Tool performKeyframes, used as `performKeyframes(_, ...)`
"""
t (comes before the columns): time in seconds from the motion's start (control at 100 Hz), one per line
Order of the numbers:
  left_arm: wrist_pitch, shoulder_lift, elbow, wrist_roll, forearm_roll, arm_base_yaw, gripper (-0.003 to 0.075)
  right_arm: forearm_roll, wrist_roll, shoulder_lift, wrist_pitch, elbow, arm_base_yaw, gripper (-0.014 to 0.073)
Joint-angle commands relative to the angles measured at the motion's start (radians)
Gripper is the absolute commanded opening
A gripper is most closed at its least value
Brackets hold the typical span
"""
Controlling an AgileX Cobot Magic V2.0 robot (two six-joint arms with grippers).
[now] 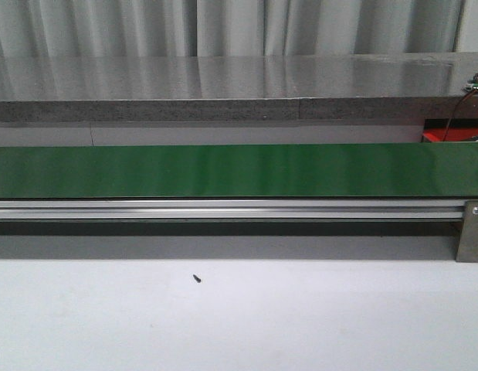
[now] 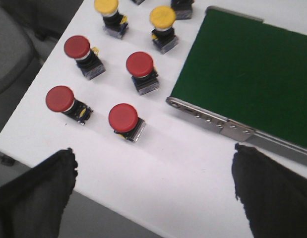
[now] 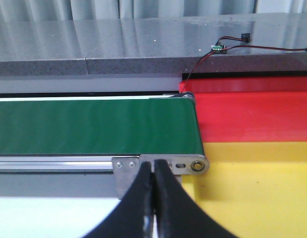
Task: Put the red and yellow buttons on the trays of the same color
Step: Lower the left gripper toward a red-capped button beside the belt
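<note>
Your left gripper [image 2: 153,191] has its jaws spread wide with nothing between them, hanging over the white table [image 2: 183,168] just off the near end of the green belt [image 2: 247,74]; your right gripper [image 3: 154,198] has its jaws pressed together and empty, at the belt's far end. Take the belt as your landmark. All the buttons sit on the table beside its left end, ahead of the left jaws and a little toward the table's outer edge, so the left arm is clearly the nearer one for any pick. You have four red buttons in the left wrist view: one nearest the jaws [image 2: 124,119], one toward the table edge [image 2: 61,99], one farther on [image 2: 78,48], and one closest to the belt's corner [image 2: 141,65]. Beyond them stand two yellow buttons [image 2: 107,6] [image 2: 163,18]; another block at the frame edge is too cut off to name. Each stands cap up, so its long axis is upright. Past the belt's right end lie one red tray [image 3: 252,116] and one yellow tray [image 3: 257,188], touching edge to edge. Both look bare where visible.
</note>
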Motion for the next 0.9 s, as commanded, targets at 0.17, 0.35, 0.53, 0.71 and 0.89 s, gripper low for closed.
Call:
performKeyframes(0.17, -0.069, 0.143, -0.041, 0.021, 0.000, 0.104, 0.0620, -0.008, -0.003, -0.019, -0.084, -0.019, 0.001, -0.0068)
performKeyframes(0.35, -0.113, 0.201, -0.041, 0.021, 0.028, 0.159, 0.0620, -0.008, -0.003, -0.019, -0.084, -0.019, 0.001, -0.0068)
performKeyframes(0.53, -0.149, 0.254, -0.041, 0.021, 0.058, 0.174, 0.0620, -0.008, -0.003, -0.019, -0.084, -0.019, 0.001, -0.0068)
performKeyframes(0.71, -0.191, 0.329, -0.041, 0.021, 0.052, 0.174, 0.0620, -0.008, -0.003, -0.019, -0.084, -0.019, 0.001, -0.0068)
performKeyframes(0.89, -0.229, 0.400, -0.041, 0.021, 0.045, 0.174, 0.0620, -0.008, -0.003, -0.019, -0.084, -0.019, 0.001, -0.0068)
